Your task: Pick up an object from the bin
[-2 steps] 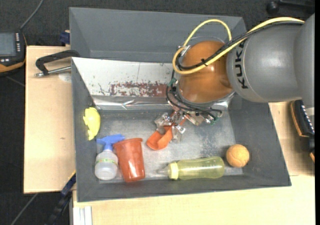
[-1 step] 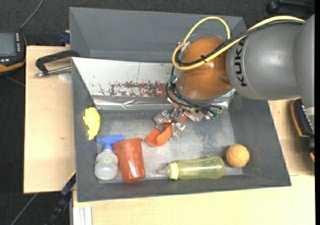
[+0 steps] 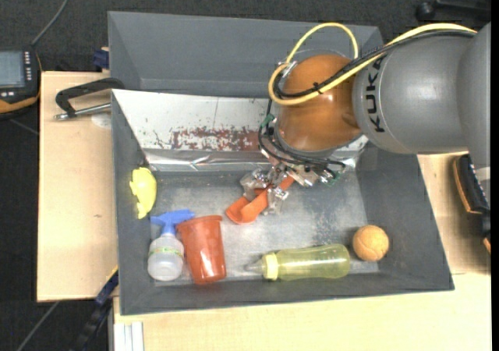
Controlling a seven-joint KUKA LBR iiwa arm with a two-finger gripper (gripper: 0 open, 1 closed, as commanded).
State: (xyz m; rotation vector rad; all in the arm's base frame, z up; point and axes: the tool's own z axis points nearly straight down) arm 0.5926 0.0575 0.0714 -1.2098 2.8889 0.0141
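At nine o'clock in the bin [image 3: 195, 45] lies a yellow lump [image 3: 143, 191]. At seven o'clock a blue-capped spray bottle [image 3: 165, 252] and a red cup [image 3: 204, 248] lie side by side, well clear. The orange spoon-like piece [image 3: 243, 210] lies near the centre, its narrow end running toward one o'clock under the gripper [image 3: 269, 186], which sits low over it. Whether the gripper is parted or clamped cannot be told. It would do best to centre on that narrow end, close firmly and lift straight up, avoiding the yellow bottle [image 3: 308, 264] and orange ball [image 3: 370, 242] at five o'clock.
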